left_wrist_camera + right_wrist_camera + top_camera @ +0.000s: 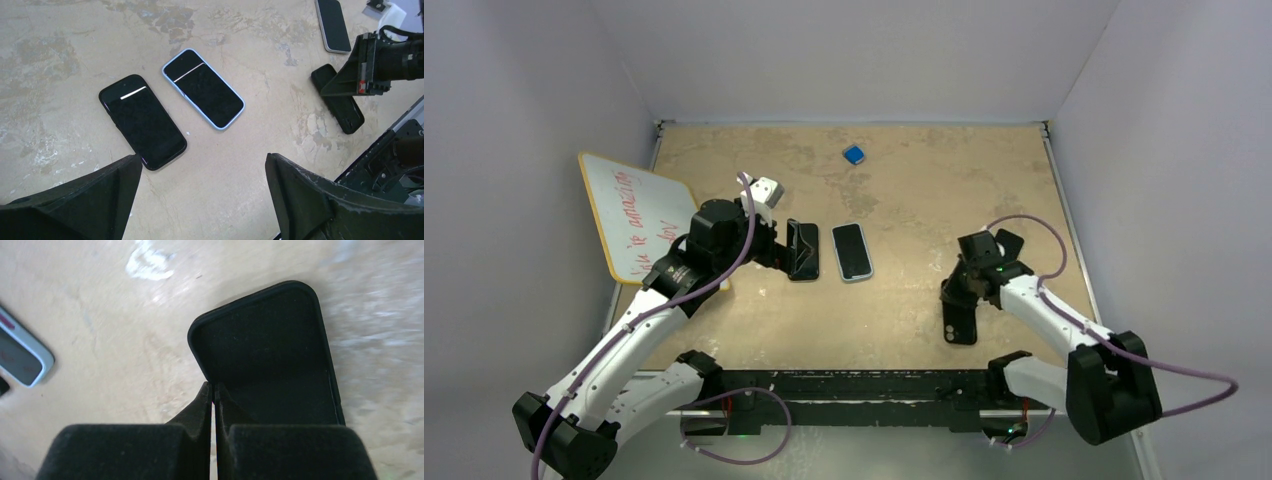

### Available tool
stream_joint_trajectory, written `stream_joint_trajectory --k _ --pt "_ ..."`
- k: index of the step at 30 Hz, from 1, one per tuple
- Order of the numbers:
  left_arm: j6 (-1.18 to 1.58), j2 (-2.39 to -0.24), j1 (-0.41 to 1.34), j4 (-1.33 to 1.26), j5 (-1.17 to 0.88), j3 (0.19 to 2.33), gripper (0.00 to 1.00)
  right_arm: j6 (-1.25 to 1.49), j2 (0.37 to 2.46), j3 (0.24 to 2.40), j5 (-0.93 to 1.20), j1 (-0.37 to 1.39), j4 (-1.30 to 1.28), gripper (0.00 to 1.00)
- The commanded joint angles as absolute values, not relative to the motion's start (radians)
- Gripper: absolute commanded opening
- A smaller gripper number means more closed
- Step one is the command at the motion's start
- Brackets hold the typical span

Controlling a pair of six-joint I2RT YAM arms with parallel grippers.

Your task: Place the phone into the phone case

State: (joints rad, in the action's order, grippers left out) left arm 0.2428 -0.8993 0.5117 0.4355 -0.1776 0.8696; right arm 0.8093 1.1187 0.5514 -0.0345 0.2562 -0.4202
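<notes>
Insertion not started: bare black slab phone [142,120] lies on the table [60,50] centre-left, under the wide-open, empty left tool [202,200]; right tool [213,397] is pinched shut on the empty black soft case [270,350] rim, well apart.

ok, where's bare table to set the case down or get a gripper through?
Free: far-right corner beyond the blue block; middle strip between the blue-cased phone and the right gripper at the black case. Crowded: left gripper by the black phone, whiteboard alongside.
</notes>
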Motion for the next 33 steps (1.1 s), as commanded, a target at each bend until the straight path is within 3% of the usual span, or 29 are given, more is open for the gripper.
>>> stream_joint_trajectory --k 1,7,14,18,20,21,26,33 --pt "0.242 -0.894 0.511 0.418 -0.155 0.885 1.00 0.917 1.185 0.599 0.004 0.396 -0.327 0.00" --pt "0.241 -0.889 0.511 0.422 -0.140 0.885 1.00 1.031 1.310 0.677 -0.025 0.567 -0.244 0.00" --pt "0.239 -0.891 0.511 0.426 -0.133 0.886 1.00 1.064 1.444 0.768 -0.051 0.627 -0.199 0.02" --pt "0.238 -0.891 0.511 0.428 -0.131 0.887 1.00 1.047 1.462 0.810 -0.091 0.627 -0.254 0.20" --pt "0.238 -0.892 0.510 0.428 -0.132 0.886 1.00 1.021 1.452 0.822 -0.153 0.625 -0.280 0.37" --pt "0.238 -0.891 0.510 0.429 -0.133 0.888 1.00 0.965 1.446 0.849 -0.246 0.609 -0.325 0.58" --pt "0.236 -0.893 0.511 0.429 -0.139 0.887 1.00 0.870 1.424 0.863 -0.309 0.520 -0.349 0.87" --pt "0.236 -0.898 0.511 0.428 -0.143 0.887 1.00 0.677 1.399 0.878 -0.384 0.341 -0.380 0.99"
